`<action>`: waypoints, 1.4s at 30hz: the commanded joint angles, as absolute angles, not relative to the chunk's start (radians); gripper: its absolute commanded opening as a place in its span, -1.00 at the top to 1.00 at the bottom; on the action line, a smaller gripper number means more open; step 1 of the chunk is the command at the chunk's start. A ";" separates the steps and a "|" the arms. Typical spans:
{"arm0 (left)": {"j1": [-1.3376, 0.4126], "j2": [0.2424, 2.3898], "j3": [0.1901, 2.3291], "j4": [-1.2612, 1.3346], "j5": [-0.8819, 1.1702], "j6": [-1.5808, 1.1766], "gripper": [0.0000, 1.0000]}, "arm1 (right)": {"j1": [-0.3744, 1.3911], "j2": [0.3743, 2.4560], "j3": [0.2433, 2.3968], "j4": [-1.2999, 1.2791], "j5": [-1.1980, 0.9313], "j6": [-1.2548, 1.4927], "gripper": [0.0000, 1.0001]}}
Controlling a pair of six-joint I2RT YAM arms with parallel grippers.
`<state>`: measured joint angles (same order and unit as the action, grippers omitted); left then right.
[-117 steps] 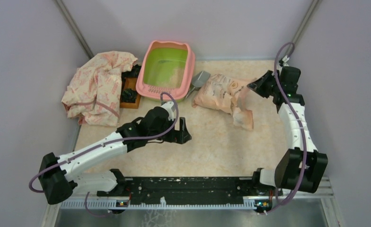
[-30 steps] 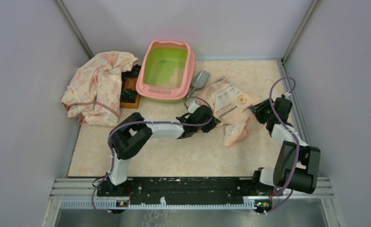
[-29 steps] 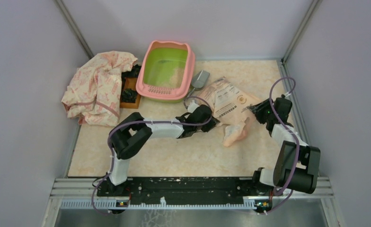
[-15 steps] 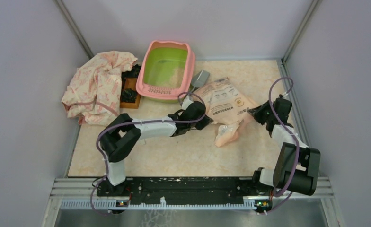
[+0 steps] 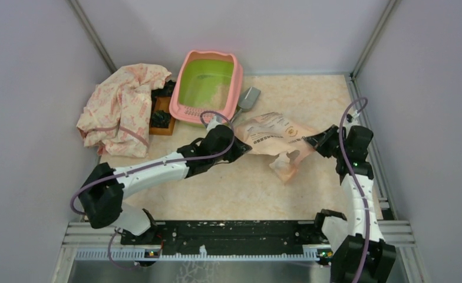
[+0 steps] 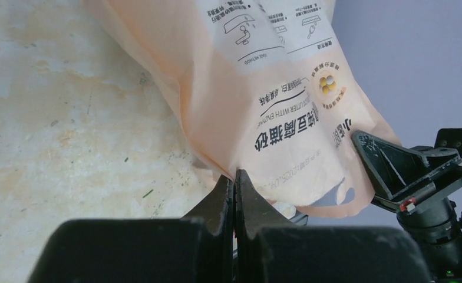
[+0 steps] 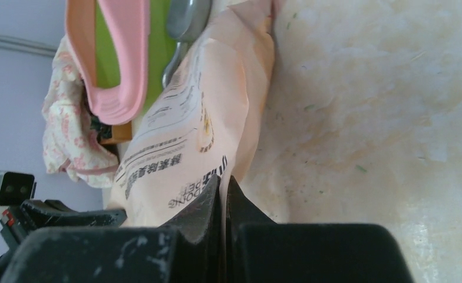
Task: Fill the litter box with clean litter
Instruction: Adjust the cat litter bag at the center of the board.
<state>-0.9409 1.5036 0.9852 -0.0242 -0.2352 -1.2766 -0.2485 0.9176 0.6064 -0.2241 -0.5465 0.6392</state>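
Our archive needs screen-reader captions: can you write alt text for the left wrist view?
The left arm's fingers are shut on the edge of a peach litter bag with Chinese lettering, held over the mottled beige table. The right arm's fingers grip its far corner.

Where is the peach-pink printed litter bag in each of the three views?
Top external: peach-pink printed litter bag, right of centre.
Left wrist: upper centre, edge pinched by left fingers.
Right wrist: centre-left, edge pinched by right fingers.
Shared landmark: beige marbled tabletop, in all three.
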 commanded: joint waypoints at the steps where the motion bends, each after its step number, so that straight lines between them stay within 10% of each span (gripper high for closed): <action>1: -0.932 1.380 0.959 -0.085 -0.305 -1.229 1.00 | -0.257 0.804 0.681 -0.229 -0.591 0.633 1.00; 17: -0.911 1.144 0.946 -0.202 -0.356 -1.158 1.00 | 0.023 0.788 0.910 -0.143 -0.517 0.802 1.00; 42: -0.306 1.388 1.281 -0.402 0.217 -0.739 1.00 | 0.226 1.299 1.237 0.027 -0.503 0.719 1.00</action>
<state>-0.3367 1.3376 1.1545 -0.4171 0.1810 -0.8425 0.2317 1.2671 1.1473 -0.1055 -0.4675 0.7513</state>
